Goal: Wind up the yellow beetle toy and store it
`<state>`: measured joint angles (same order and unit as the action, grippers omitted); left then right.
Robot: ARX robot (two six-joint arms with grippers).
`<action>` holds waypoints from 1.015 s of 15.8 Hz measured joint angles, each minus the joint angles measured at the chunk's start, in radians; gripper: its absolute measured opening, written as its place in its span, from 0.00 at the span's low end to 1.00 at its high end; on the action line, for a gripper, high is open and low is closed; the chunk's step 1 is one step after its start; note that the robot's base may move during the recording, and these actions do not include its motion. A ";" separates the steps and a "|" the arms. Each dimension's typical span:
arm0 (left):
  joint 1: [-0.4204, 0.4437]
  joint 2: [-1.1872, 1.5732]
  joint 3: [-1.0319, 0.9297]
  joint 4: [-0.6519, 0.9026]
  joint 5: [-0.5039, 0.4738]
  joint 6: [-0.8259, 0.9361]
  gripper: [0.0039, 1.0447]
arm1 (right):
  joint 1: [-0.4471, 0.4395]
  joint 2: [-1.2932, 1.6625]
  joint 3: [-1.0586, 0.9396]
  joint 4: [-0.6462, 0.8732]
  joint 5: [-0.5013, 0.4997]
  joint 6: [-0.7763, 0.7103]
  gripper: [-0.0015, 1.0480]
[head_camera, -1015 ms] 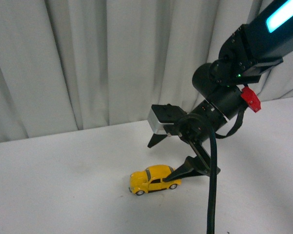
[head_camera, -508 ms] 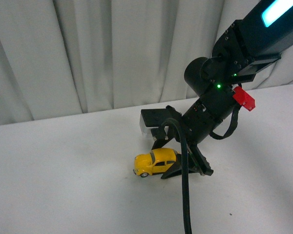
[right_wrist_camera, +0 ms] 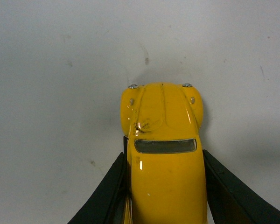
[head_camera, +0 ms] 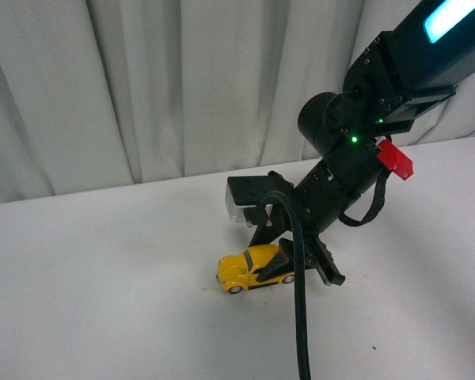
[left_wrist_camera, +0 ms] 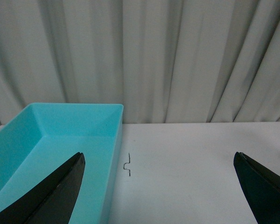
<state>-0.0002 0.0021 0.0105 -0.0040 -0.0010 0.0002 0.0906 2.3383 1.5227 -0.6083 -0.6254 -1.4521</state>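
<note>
Over the white table (head_camera: pixel 103 301) the right arm (head_camera: pixel 396 71) slants down from 2 o'clock. The right gripper (head_camera: pixel 275 257) straddles the yellow beetle toy (head_camera: pixel 244 269) standing there, jaws pressed on both flanks. The toy's long axis runs 2 to 8 o'clock, nose at 8. The left gripper (left_wrist_camera: pixel 158 186), jaws wide, faces a turquoise bin (left_wrist_camera: pixel 51 135).

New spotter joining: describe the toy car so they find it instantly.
On the white table before the grey curtain, look under the black right gripper. Between its jaws sits the yellow beetle toy, the only glossy yellow, car-shaped thing there.
</note>
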 joint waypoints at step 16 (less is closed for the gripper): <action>0.000 0.000 0.000 0.000 0.000 0.000 0.94 | -0.408 -0.045 -0.140 -0.172 -0.044 -0.293 0.39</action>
<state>-0.0002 0.0021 0.0105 -0.0040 -0.0006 -0.0002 -0.3176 2.2929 1.3827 -0.7803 -0.6693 -1.7447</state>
